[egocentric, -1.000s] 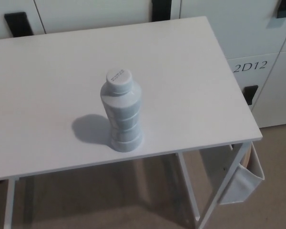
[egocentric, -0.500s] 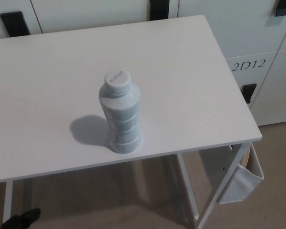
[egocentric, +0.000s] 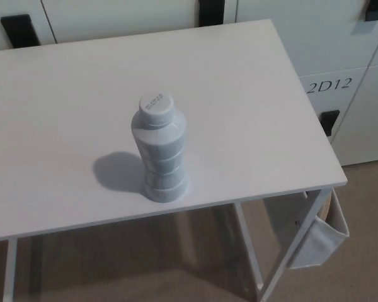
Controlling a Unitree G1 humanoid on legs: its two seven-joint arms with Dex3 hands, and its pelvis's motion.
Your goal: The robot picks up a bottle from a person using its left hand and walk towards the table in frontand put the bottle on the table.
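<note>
A pale grey ribbed bottle [egocentric: 160, 151] with a white cap stands upright on the white table [egocentric: 252, 107], close to the table's front edge and a little left of the middle. Its shadow falls to its left. Nothing touches the bottle. Neither of my hands shows in the head view.
White cabinets with black handles line the wall behind the table; one door is marked 2D12 [egocentric: 329, 86]. A white fabric pouch [egocentric: 321, 236] hangs at the table's front right leg. Beige floor lies below the table.
A dark shape that showed at the bottom left corner half a second ago is gone from view. The bottle and table have not moved.
</note>
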